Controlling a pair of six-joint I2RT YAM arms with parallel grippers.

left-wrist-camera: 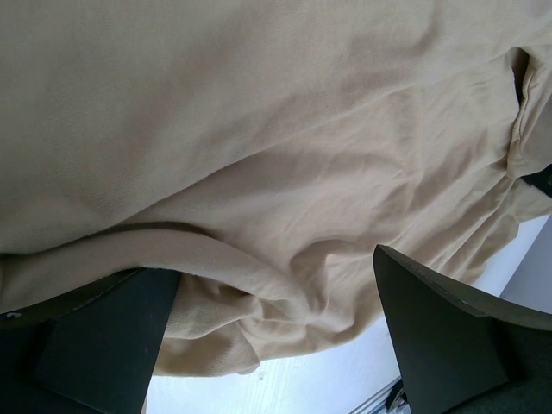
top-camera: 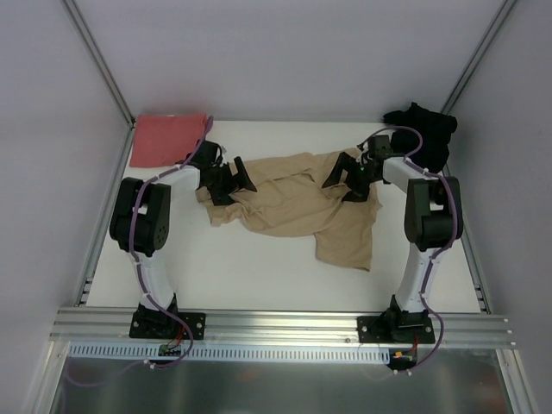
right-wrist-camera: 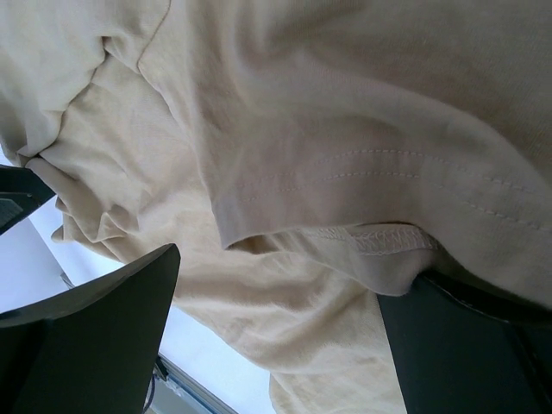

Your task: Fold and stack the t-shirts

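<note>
Angling inward toward tan t-shirt

Left arm: elbow bent, forearm reaching toward 2 o'clock. Left gripper: jaws spread wide, pointing to 3 o'clock. Right arm: forearm toward 10 o'clock. Right gripper: jaws likewise wide apart, pointing to 9 o'clock.

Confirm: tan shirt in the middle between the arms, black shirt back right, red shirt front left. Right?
No. The red shirt lies at the back left corner, not front left, as the top view shows. The tan shirt is in the middle and the black shirt is back right, as stated.
</note>
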